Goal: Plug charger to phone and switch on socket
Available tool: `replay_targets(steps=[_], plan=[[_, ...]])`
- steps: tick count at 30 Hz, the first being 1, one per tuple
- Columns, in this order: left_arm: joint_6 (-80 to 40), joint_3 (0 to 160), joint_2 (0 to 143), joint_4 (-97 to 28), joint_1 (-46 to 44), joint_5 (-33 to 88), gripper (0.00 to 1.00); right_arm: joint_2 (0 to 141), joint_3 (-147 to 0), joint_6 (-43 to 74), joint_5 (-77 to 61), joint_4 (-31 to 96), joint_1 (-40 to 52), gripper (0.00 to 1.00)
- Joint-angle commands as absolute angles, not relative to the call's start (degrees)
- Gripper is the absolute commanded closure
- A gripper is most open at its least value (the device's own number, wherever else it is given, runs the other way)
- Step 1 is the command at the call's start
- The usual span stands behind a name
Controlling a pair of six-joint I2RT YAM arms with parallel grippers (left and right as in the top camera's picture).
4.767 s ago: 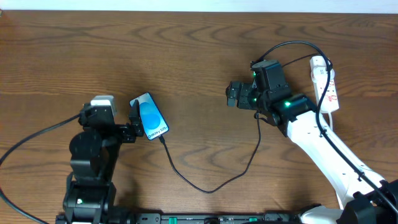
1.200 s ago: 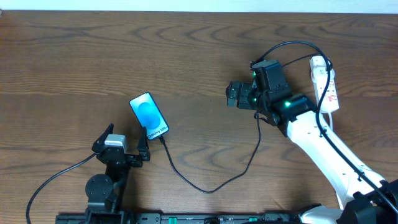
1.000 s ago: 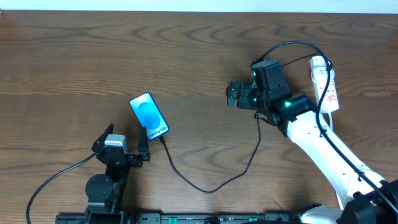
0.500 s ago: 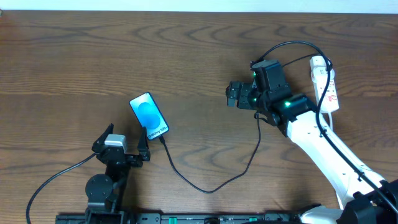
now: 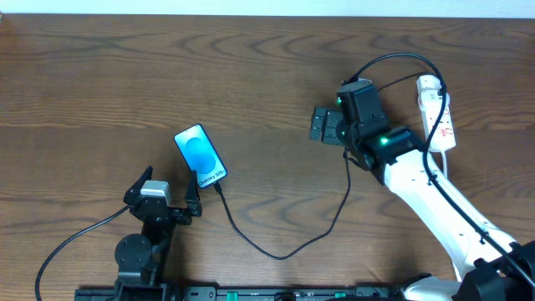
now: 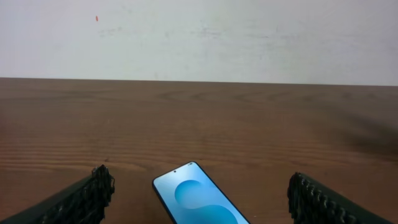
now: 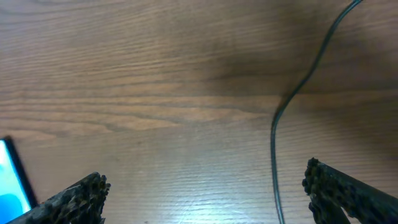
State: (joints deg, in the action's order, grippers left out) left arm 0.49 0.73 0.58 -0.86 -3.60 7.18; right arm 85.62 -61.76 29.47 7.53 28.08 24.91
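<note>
Two empty grippers, spread wide: my left gripper (image 5: 163, 199) just below the phone (image 5: 201, 155), my right gripper (image 5: 320, 125) near the socket (image 5: 440, 113). The charger (image 5: 284, 251) reaches the phone's bottom edge; its far end reaches the white socket.

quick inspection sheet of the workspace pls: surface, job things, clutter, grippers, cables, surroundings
surface: brown wooden table, bare wood grain
job's things: phone lies flat with its screen lit; the charger tip meets the phone's near end, too small to tell if it is seated; white socket lies at the far right
clutter: nothing seen
grippers: left gripper open and empty, just short of the phone; right gripper open and empty, over bare table left of the socket
cables: charger curves along the front, then runs up under the right arm; a black arm cable trails off left
surroundings: pale wall behind the table
</note>
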Motion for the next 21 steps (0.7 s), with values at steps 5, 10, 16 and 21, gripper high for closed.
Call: replay_targets(steps=[5, 10, 16, 21], plan=[[1.5, 0.23, 0.19, -3.42, -3.68, 8.51, 0.09, 77.45, -56.62, 29.06, 19.14, 27.73, 26.22, 0.01], [1.5, 0.23, 0.19, -3.42, -3.68, 8.51, 0.09, 69.93, -45.74, 29.06, 19.0, 20.62, 25.82, 0.01], [1.5, 0.23, 0.19, -3.4, -3.68, 8.51, 0.09, 60.53, -30.94, 29.04, 18.96, 6.48, 25.82, 0.01], [1.5, 0.23, 0.19, -3.4, -3.68, 8.51, 0.08, 51.83, -21.43, 25.93, 18.98, -2.94, 25.8, 0.01]])
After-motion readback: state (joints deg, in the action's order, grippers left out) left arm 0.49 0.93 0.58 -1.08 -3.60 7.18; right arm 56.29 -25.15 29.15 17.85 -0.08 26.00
